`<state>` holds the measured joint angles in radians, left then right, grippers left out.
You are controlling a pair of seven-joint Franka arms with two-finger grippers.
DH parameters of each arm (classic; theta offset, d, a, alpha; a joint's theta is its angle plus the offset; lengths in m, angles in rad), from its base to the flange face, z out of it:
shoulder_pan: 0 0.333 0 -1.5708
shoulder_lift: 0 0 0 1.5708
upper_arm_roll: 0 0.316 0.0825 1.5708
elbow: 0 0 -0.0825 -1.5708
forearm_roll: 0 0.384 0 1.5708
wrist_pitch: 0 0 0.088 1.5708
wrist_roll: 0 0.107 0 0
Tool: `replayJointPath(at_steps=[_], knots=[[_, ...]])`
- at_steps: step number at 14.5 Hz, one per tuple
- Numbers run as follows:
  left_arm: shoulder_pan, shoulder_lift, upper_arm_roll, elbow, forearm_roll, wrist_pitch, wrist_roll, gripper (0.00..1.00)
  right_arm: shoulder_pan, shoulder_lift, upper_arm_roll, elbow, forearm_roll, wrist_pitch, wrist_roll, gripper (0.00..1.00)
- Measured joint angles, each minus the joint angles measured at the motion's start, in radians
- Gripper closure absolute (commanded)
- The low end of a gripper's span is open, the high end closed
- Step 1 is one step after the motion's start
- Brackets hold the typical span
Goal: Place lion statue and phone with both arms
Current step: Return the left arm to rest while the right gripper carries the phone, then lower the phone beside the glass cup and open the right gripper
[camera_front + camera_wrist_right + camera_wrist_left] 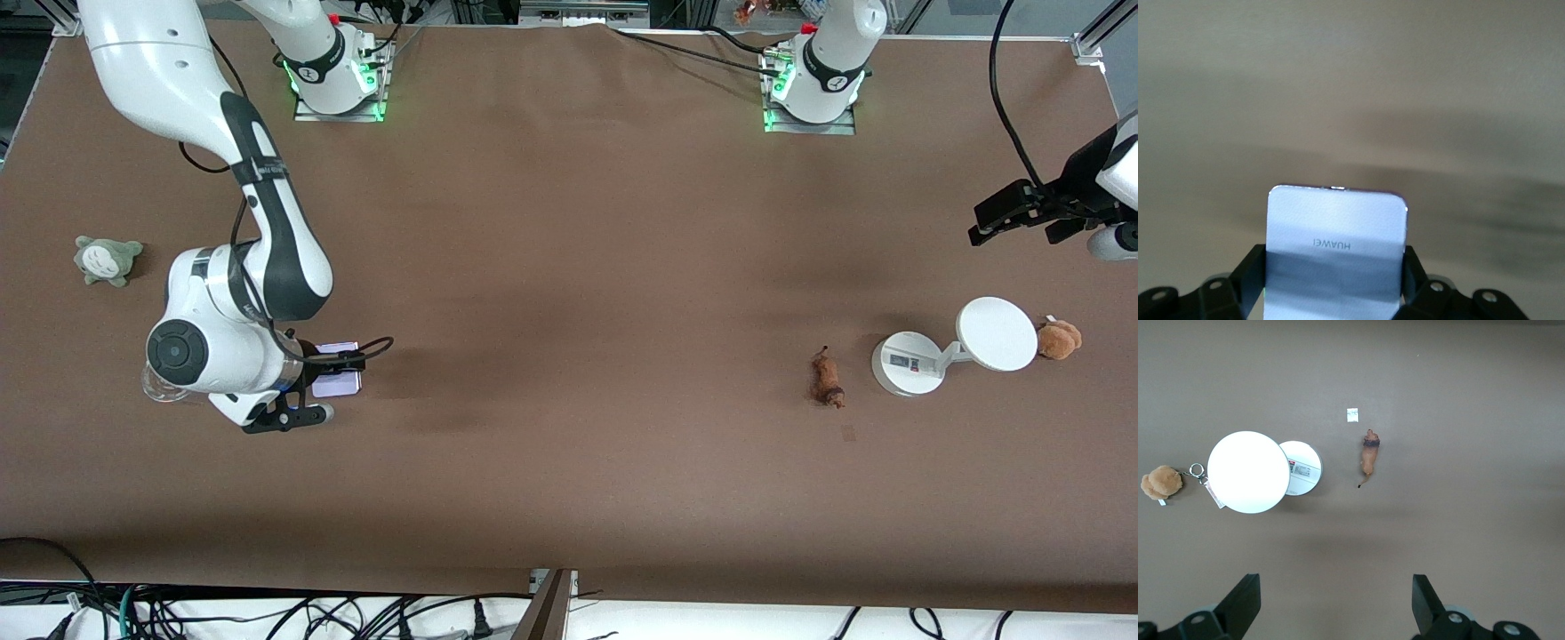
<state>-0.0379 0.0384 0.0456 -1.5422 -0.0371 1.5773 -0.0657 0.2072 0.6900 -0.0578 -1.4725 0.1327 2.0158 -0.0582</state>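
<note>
The right pincer [331, 378] is clamped on the phone [338, 368] toward the right arm's end of the desk [569, 267]. In the right wrist view the pale slab sits squarely between the two black fingers [1248, 270], brand lettering showing, with blurred brown surface past its free edge. From the front I can't say whether the phone is resting on the desk or held just off it; the wrist hides most of it.

The left pincer [1022, 218] hangs in the air at the left arm's end, jaws spread wide and holding nothing. Its wrist view looks straight down on the lion statue [1369, 457], which lies flat on its side on the bare desk, untouched. Just beside the lion, toward the left arm's end, stands a white stand [909, 363] with a round base and a tilted disc [997, 333], and next to the disc lies a small fuzzy brown plush toy [1058, 339] on a keyring. A grey-green plush [107, 259] sits by itself near the right arm's edge of the desk.

By my reckoning the job is at an early stage: one item is in a grip, the other not yet picked up. Neither looks placed. Left to do: bring the left arm down onto the slender lion, lift it, and set both things down wherever they belong, which nothing here marks out.
</note>
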Motion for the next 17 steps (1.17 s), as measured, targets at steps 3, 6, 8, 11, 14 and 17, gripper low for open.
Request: replayJointPath(at_steps=[3, 6, 8, 11, 14, 17], knots=[[-0.001, 0.000, -0.015, 0.020, 0.000, -0.024, 0.000, 0.00, -0.031, 0.028, -0.001, 0.000, 0.000, 0.048, -0.043, 1.00], [-0.003, 0.000, -0.043, 0.022, 0.000, -0.044, -0.001, 0.00, -0.063, 0.040, -0.001, 0.000, 0.000, 0.081, -0.082, 1.00], [-0.003, 0.001, -0.047, 0.022, 0.016, -0.046, -0.001, 0.00, -0.081, 0.054, -0.001, -0.001, 0.000, 0.105, -0.103, 1.00], [-0.004, 0.002, -0.059, 0.022, 0.040, -0.046, 0.001, 0.00, -0.098, 0.080, -0.002, -0.002, 0.000, 0.151, -0.142, 1.00], [-0.001, -0.007, -0.105, 0.019, 0.068, -0.046, -0.002, 0.00, -0.120, 0.102, -0.002, -0.002, 0.000, 0.182, -0.179, 1.00], [0.044, -0.029, -0.167, 0.004, 0.086, -0.043, -0.010, 0.00, -0.125, 0.116, -0.002, -0.002, 0.000, 0.200, -0.187, 1.00]])
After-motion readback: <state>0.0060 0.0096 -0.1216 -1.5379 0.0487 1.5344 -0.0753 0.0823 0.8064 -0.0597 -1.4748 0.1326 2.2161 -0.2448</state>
